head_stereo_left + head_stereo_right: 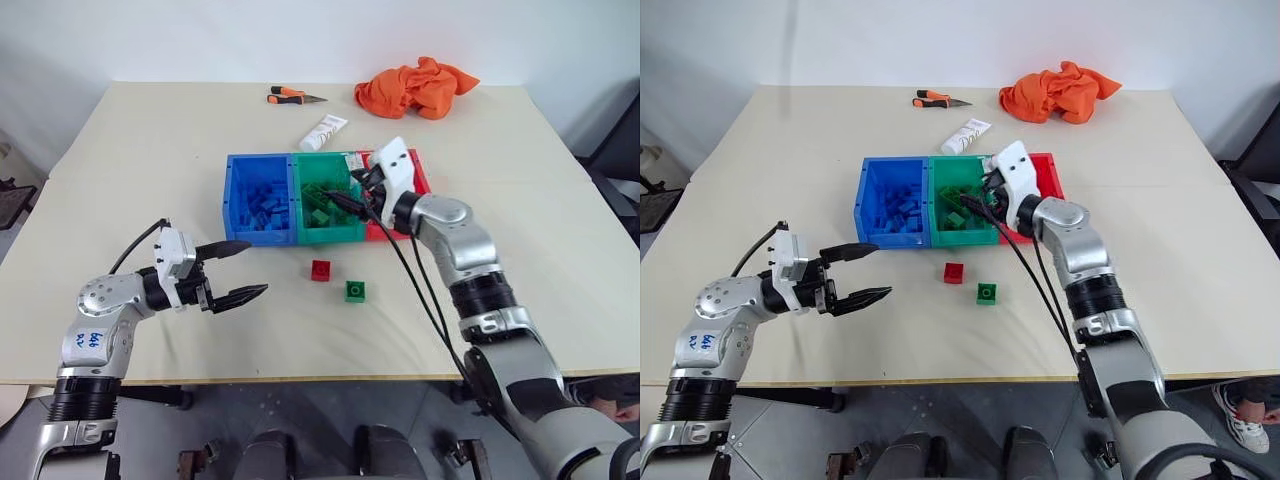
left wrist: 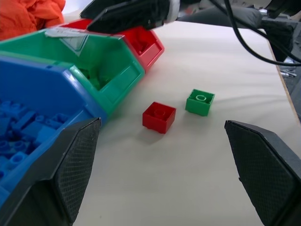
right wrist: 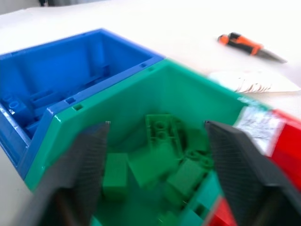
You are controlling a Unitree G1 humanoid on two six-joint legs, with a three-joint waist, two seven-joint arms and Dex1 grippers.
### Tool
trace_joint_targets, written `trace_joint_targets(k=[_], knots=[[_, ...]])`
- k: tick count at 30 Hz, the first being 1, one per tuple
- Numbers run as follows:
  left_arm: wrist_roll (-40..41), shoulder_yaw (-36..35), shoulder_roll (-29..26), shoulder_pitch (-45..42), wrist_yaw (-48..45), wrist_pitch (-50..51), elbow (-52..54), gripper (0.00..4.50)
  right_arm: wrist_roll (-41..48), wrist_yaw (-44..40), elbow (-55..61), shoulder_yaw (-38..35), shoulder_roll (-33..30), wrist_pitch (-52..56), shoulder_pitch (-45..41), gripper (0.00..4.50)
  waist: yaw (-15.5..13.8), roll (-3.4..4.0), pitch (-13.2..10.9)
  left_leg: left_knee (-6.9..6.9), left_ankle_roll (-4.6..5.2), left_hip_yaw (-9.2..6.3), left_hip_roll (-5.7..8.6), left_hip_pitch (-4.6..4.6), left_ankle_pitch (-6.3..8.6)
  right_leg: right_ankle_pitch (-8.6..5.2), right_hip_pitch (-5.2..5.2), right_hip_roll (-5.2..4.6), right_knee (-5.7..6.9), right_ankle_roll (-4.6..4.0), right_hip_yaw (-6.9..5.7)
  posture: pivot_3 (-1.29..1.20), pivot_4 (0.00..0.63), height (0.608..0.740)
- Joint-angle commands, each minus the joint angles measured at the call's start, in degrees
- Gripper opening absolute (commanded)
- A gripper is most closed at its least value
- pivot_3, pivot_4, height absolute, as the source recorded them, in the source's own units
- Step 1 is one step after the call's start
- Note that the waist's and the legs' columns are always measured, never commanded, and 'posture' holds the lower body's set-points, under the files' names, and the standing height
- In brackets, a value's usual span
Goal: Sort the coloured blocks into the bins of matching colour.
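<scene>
A red block and a green block lie on the table just in front of the bins. The blue bin holds several blue blocks. Beside it, the green bin holds several green blocks. The red bin is mostly hidden behind my right hand. My right gripper hovers open over the green bin with nothing between its fingers. My left gripper is open and empty above the table. It stands left of the two loose blocks and points toward them.
An orange cloth, a white tube and an orange-handled tool lie on the far side of the table, behind the bins. Black cables hang from my right wrist over the table's near right part.
</scene>
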State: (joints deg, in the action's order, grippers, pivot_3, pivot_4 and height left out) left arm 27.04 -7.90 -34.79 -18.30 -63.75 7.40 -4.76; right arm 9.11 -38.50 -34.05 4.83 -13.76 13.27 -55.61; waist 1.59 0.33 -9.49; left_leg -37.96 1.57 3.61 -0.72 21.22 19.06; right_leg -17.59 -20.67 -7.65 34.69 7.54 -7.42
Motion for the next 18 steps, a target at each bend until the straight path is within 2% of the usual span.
trace_joint_targets(k=[1, 4, 6, 13, 18], knots=[[0.1, -0.3, 0.0, -0.3, 0.3, -1.1, 1.4, 4.50, -0.5, -1.2, -2.3, -0.8, 0.2, -4.7, -2.8, 4.49, 0.0, 0.00, 0.0, 0.00, 0.00, 0.00, -0.01, 0.00, 0.00, 0.00, 0.00, 0.01, -0.02, 0.00, -0.01, 0.00, 0.150, 0.740], [0.1, -0.8, 0.0, 0.2, 0.6, -1.1, 1.9, 4.50, -0.3, -3.2, -1.0, -0.9, -0.7, -5.7, -2.1, 4.49, 0.2, 0.00, 0.0, -0.01, -0.02, 0.01, -0.07, -0.02, -0.01, 0.00, 0.01, 0.06, -0.01, 0.00, -0.02, 0.00, 0.150, 0.740], [0.1, -1.0, -0.2, 0.4, 0.7, -1.1, 2.0, 4.50, 0.6, -6.5, 4.0, -0.9, -3.1, -5.4, 1.1, 4.49, 0.1, 0.00, 0.0, -0.01, -0.03, 0.04, -0.09, -0.03, -0.02, 0.00, 0.01, 0.07, -0.02, 0.00, -0.01, 0.00, 0.150, 0.740], [0.5, -1.8, -1.5, 0.6, -0.9, -1.0, 0.7, 4.50, 7.2, -24.1, 29.9, -1.5, -20.6, 4.0, 20.9, 4.49, -1.1, -0.01, 0.0, -0.04, 0.07, -0.12, 0.03, 0.03, 0.04, 0.02, 0.17, 0.00, -0.27, 0.03, 0.00, 0.00, 0.150, 0.740], [-0.1, -2.4, -3.6, 0.6, -3.7, -1.9, -3.6, 4.50, 10.1, -28.3, 40.7, -6.3, -33.2, 10.4, 32.8, 4.49, -1.4, 0.02, 0.0, -0.02, 0.05, 0.30, -0.11, -0.01, 0.02, 0.01, 0.22, 0.07, -0.71, 0.03, 0.03, 0.00, 0.150, 0.740]])
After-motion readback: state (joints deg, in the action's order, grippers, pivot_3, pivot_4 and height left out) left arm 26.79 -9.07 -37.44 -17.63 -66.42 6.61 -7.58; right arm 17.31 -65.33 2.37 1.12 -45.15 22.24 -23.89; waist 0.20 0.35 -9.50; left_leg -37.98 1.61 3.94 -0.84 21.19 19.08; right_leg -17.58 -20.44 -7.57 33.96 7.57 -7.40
